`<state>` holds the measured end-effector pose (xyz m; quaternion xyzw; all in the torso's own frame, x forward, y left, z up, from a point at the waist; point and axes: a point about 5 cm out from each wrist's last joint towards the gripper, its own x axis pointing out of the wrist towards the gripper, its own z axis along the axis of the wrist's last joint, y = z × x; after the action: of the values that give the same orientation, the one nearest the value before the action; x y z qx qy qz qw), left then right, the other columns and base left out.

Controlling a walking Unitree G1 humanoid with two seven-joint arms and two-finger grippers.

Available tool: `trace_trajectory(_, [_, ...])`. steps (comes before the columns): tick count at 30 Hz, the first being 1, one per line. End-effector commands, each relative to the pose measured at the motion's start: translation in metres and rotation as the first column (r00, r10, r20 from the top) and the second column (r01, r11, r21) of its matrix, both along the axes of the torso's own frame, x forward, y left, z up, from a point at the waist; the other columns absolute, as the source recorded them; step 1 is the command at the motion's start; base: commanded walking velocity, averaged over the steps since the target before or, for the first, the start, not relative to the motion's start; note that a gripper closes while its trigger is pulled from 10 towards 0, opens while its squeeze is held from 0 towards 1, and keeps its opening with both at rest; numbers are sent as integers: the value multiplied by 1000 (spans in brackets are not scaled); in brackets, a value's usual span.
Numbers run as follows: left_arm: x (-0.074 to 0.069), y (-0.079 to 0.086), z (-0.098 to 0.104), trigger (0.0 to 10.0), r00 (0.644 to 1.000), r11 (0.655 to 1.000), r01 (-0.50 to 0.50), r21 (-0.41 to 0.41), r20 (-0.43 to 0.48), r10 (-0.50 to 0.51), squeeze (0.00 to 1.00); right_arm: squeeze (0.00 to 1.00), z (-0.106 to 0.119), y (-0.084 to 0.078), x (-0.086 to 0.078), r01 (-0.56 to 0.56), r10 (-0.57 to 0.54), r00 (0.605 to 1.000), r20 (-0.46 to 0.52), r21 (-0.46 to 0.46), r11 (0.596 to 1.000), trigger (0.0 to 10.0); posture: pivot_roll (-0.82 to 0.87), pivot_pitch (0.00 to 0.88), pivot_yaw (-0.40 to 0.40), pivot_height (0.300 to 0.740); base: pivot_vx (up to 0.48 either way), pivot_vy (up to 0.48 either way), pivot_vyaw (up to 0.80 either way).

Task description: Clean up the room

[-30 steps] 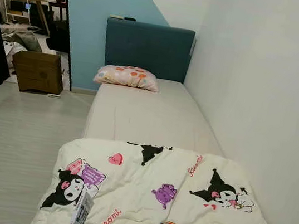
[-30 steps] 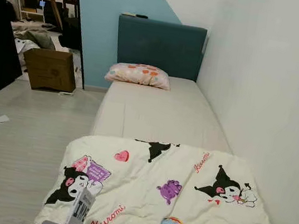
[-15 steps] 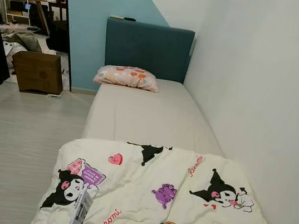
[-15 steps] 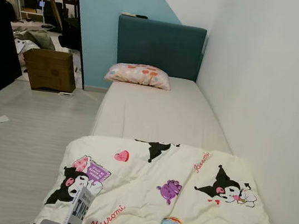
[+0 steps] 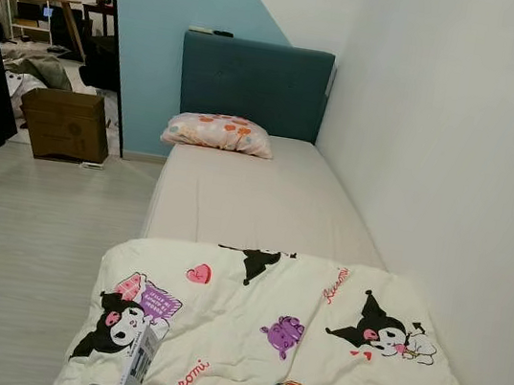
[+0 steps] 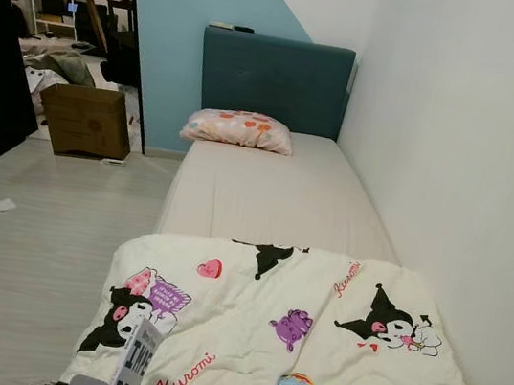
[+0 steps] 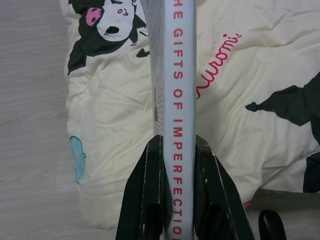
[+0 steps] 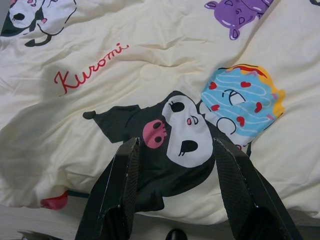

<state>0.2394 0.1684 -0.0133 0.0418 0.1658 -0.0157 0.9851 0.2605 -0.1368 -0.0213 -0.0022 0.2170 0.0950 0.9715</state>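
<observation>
Left gripper [image 7: 178, 150]: we are clamping its fingers [image 7: 150, 195] tight on the spine of a book [image 7: 180, 100], held over the quilt's [image 5: 313, 336] edge by the floor [image 5: 26, 245].
Right gripper [image 8: 175, 145]: we are holding its fingers [image 8: 120, 185] spread wide above the quilt, gripping nothing.
Bed [image 5: 257, 193]: carrying quilt and pillow [image 5: 219, 133].

My left pincer [image 7: 179, 200] and right pincer [image 8: 179, 192] each have two long, matte black fingers, tapering, with flat sides.
</observation>
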Motion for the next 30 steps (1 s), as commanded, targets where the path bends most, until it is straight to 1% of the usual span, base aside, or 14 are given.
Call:
trace_trajectory(1, [0,2,2,10000,1000,1000,-2,3,17,2,0,0,-4,0,-3,12,-12,999,-30,20,1000,10000,5,118,-9,740,0,0,0])
trace_trajectory(12, [0,3,1,10000,1000,1000,-5,13,15,5,0,0,-2,1,-1,-3,3,1000,-17,2,1000,10000,3,116,-12,740,0,0,0])
trace_trajectory(26, [-1,4,1,10000,1000,1000,-2,20,15,2,0,0,-3,1,-2,-2,2,1000,-18,0,1000,10000,5,118,-8,740,0,0,0])
trace_trajectory(30, [-2,4,1,10000,1000,999,12,45,9,-12,0,0,-3,2,-2,-2,2,1000,-17,0,1000,10000,5,119,-7,740,0,0,0])
